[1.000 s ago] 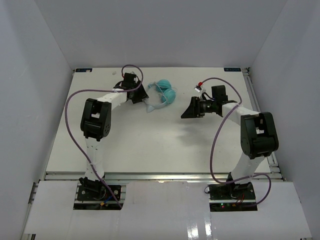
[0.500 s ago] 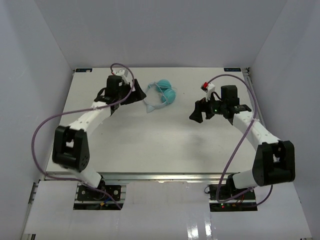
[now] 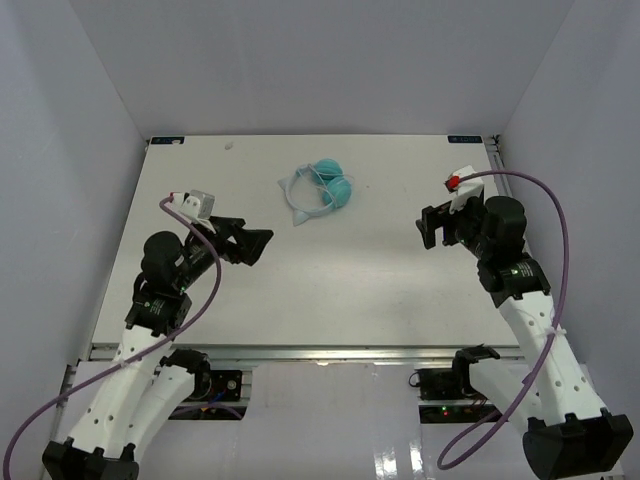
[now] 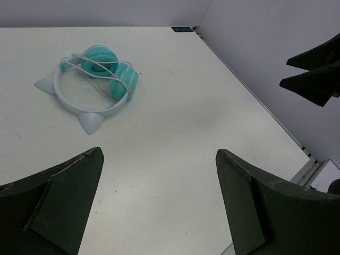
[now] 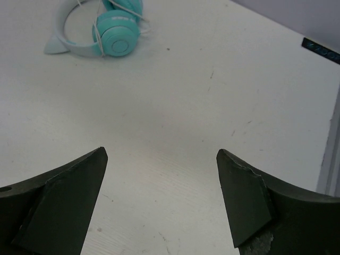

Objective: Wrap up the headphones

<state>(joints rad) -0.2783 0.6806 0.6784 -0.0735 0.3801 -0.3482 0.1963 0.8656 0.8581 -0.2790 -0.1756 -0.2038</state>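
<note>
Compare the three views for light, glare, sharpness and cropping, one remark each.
Top external: even, soft light, with glare on the glossy panel at the near edge. Left wrist: the headphones look sharp; the dark fingers show little detail. Right wrist: a faint shadow lies on the table; the top edge crops the headphones.

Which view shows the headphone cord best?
Left wrist: the cord lies looped across both ear cups, the whole headphones in frame. Right wrist crops their top; top external shows them small, cord barely visible.
</note>
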